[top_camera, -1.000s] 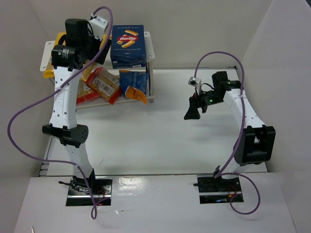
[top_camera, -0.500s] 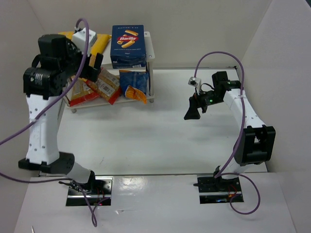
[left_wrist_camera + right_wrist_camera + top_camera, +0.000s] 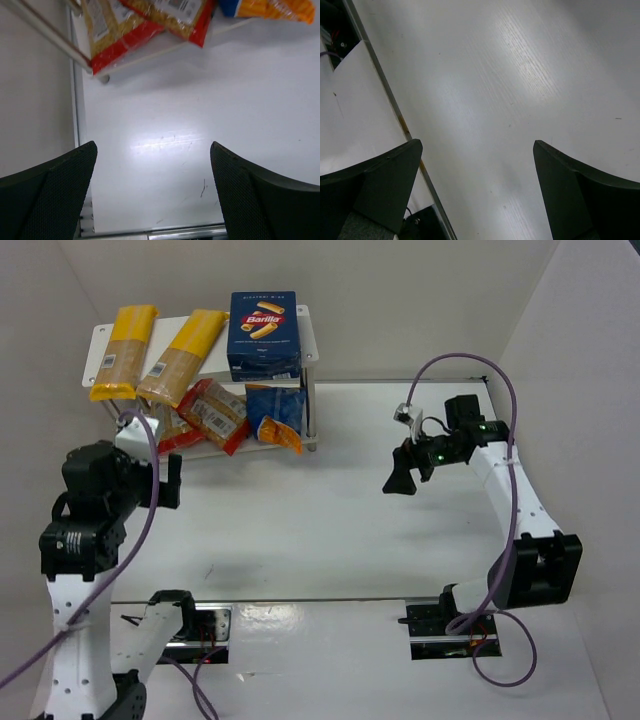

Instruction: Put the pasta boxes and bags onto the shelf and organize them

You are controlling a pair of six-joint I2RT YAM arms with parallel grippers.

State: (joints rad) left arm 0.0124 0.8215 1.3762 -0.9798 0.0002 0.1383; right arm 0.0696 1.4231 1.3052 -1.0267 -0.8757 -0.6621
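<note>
The shelf point(image 3: 309, 340) stands at the far left of the table. Two yellow spaghetti bags point(image 3: 122, 350) point(image 3: 182, 355) and a dark blue Barilla box point(image 3: 264, 335) lie on its top board. Red-orange bags point(image 3: 213, 415) and a blue bag point(image 3: 273, 415) lie on the lower board. My left gripper point(image 3: 165, 483) hangs open and empty in front of the shelf's left end. In the left wrist view my left gripper point(image 3: 152, 150) points at bare table, with the red-orange bags point(image 3: 107, 30) beyond it. My right gripper point(image 3: 398, 476) is open and empty over the right side of the table point(image 3: 520, 75).
White walls enclose the table on the left, back and right. A metal strip point(image 3: 395, 105) marks the table's near edge, with both arm bases point(image 3: 440, 625) on the near side of it. A thin shelf leg point(image 3: 45, 32) crosses the top left of the left wrist view.
My left arm has drawn back from the top of the shelf toward the near left, uncovering both spaghetti bags. My right arm has shifted slightly. Both grippers stayed open.
</note>
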